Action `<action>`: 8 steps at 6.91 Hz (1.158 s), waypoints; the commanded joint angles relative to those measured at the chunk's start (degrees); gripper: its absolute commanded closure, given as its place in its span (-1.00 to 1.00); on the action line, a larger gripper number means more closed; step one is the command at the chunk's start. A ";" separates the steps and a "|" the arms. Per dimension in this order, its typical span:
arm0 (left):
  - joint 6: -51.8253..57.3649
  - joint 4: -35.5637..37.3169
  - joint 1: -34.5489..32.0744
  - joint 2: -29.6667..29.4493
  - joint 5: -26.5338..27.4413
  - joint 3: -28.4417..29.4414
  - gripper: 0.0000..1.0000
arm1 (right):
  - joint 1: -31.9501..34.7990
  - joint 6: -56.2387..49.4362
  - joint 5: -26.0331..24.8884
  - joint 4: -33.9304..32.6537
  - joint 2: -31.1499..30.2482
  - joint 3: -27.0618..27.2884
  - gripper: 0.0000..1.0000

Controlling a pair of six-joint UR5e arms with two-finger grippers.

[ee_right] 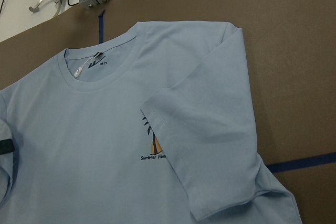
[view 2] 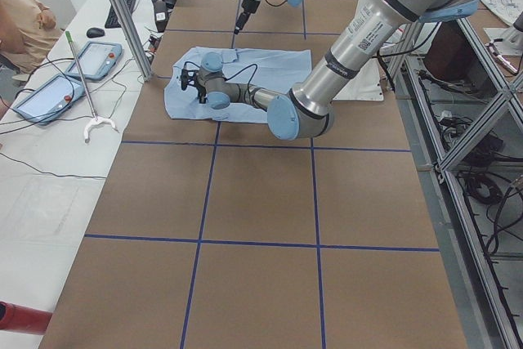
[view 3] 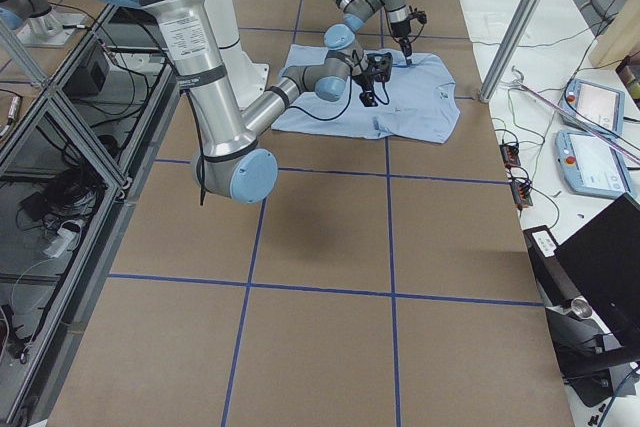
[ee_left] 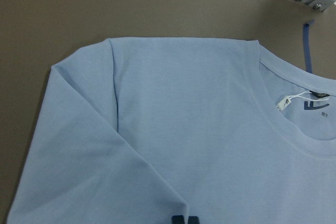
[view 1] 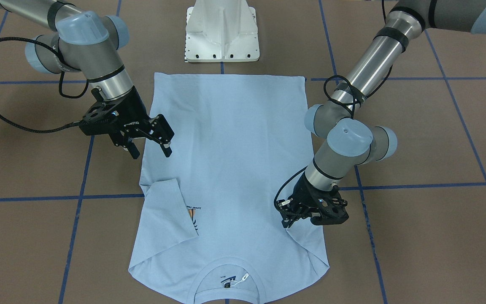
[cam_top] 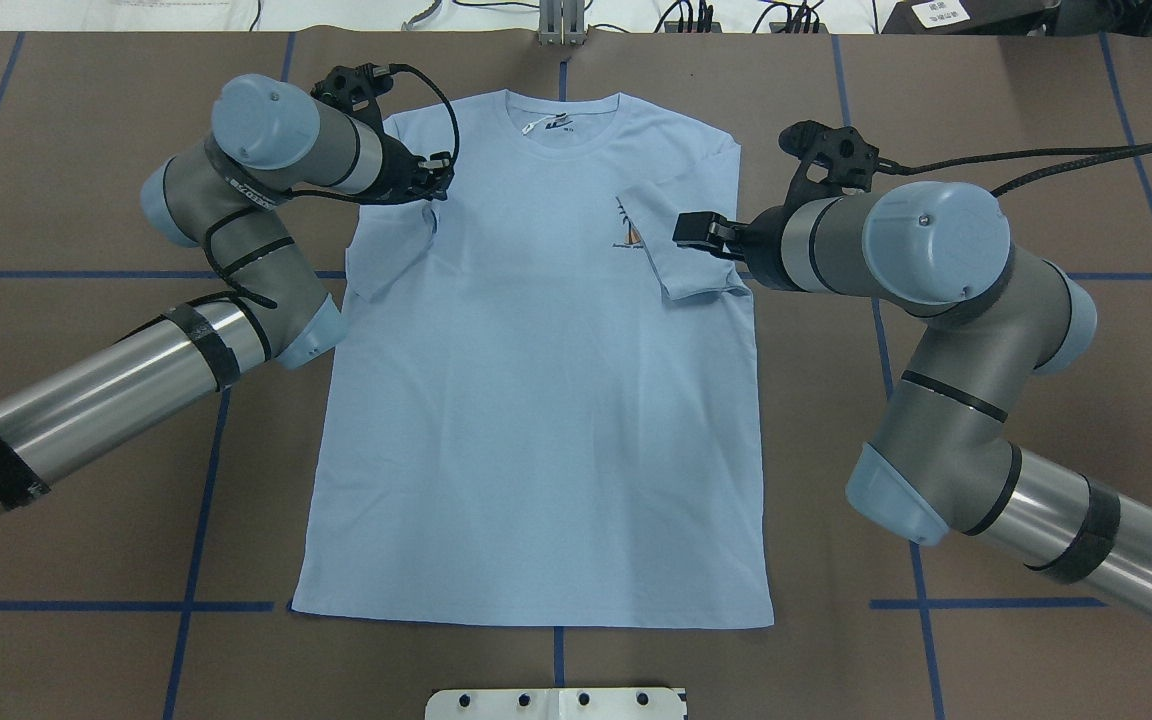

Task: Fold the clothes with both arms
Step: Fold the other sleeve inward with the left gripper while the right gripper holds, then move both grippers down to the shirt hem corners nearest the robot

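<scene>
The light blue T-shirt [cam_top: 536, 420] lies flat, chest up, collar at the far edge and hem toward the robot base. My left gripper [cam_top: 433, 192] is low at the shirt's left sleeve. In the left wrist view its fingertips [ee_left: 185, 220] are pressed together on the sleeve's folded edge. In the front-facing view it [view 1: 287, 222] sits at the shirt's right side. My right gripper [view 1: 150, 150] is open and empty, above the shirt's edge. The right sleeve [ee_right: 205, 145] lies folded inward, partly covering the palm print [ee_right: 153, 145].
The white pedestal base [view 1: 222, 31] stands just behind the hem. An aluminium post [cam_top: 563, 25] stands at the far table edge by the collar. Blue tape lines cross the brown tabletop [cam_top: 986, 400]. Tablets [view 2: 102, 59] and a person [view 2: 24, 18] are beyond the far edge.
</scene>
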 commanded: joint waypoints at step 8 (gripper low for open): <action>-13.31 1.10 5.64 24.47 3.03 -38.90 -0.96 | -31.65 38.62 -22.50 -22.41 -7.19 13.53 -0.98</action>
